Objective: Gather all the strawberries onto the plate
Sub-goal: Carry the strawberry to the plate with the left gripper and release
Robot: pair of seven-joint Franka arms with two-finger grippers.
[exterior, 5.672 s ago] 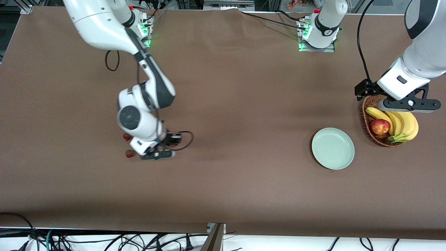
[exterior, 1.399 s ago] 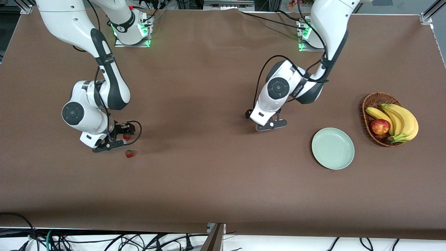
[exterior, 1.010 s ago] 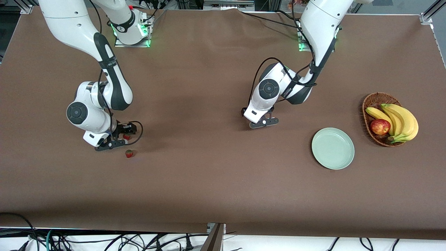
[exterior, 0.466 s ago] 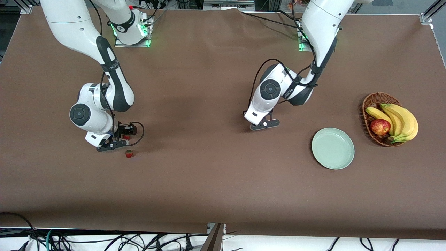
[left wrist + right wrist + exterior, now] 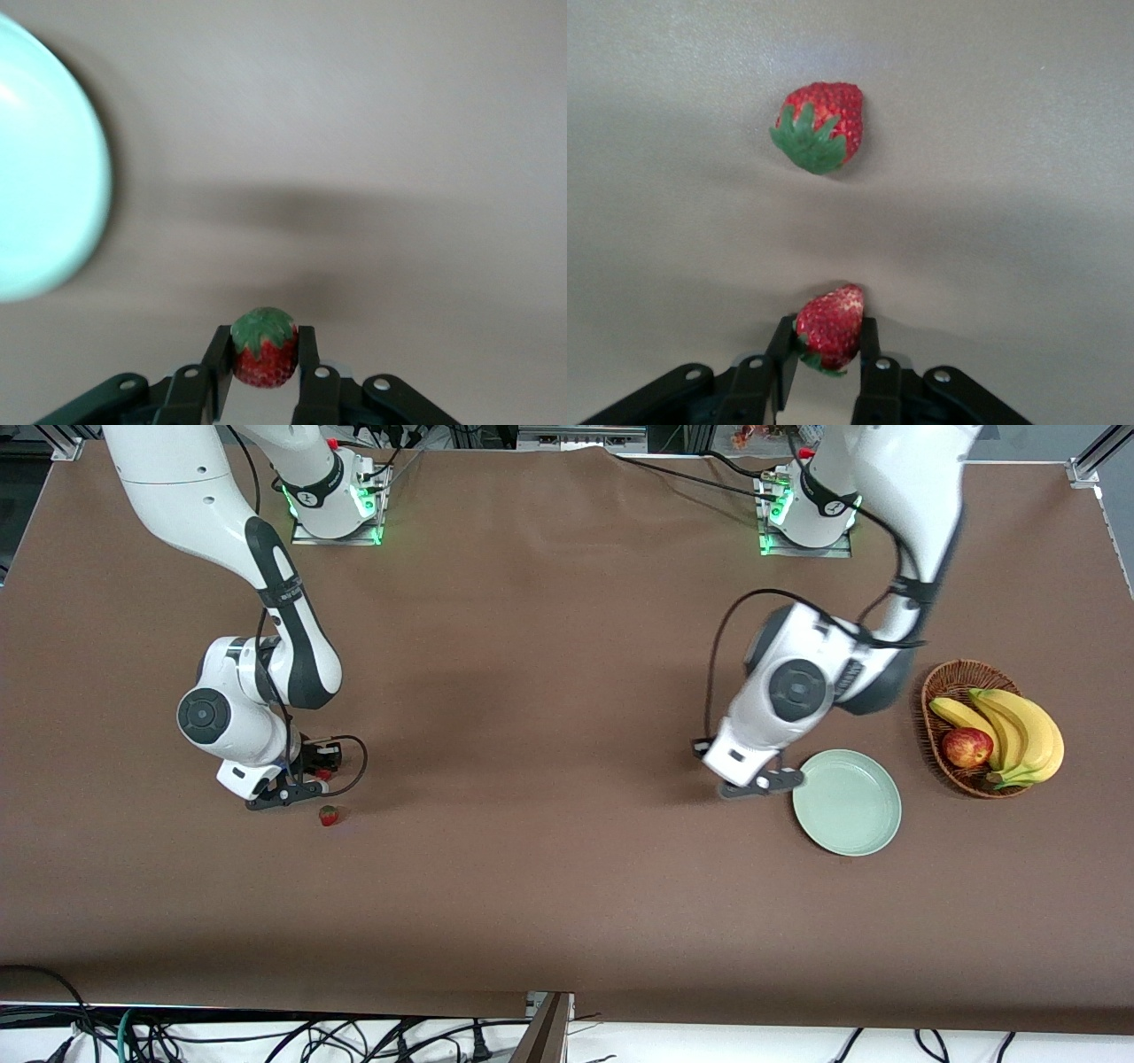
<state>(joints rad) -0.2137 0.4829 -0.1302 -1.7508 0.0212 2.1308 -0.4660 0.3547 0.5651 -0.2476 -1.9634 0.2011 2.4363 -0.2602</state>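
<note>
The left pincer (image 5: pixel 264 372) is clamped on a strawberry (image 5: pixel 264 359), cap outward, over the bare surface (image 5: pixel 567 886) just beside the plate (image 5: pixel 847 802). The plate holds nothing yet and lies toward the left arm's end from the pincer, so a short carry over the rim should precede release. The right pincer (image 5: pixel 826 354) grips a second berry (image 5: pixel 829 335) low at the right arm's end. A third berry (image 5: pixel 329 815) lies on the surface just beside it, nearer the camera.
</note>
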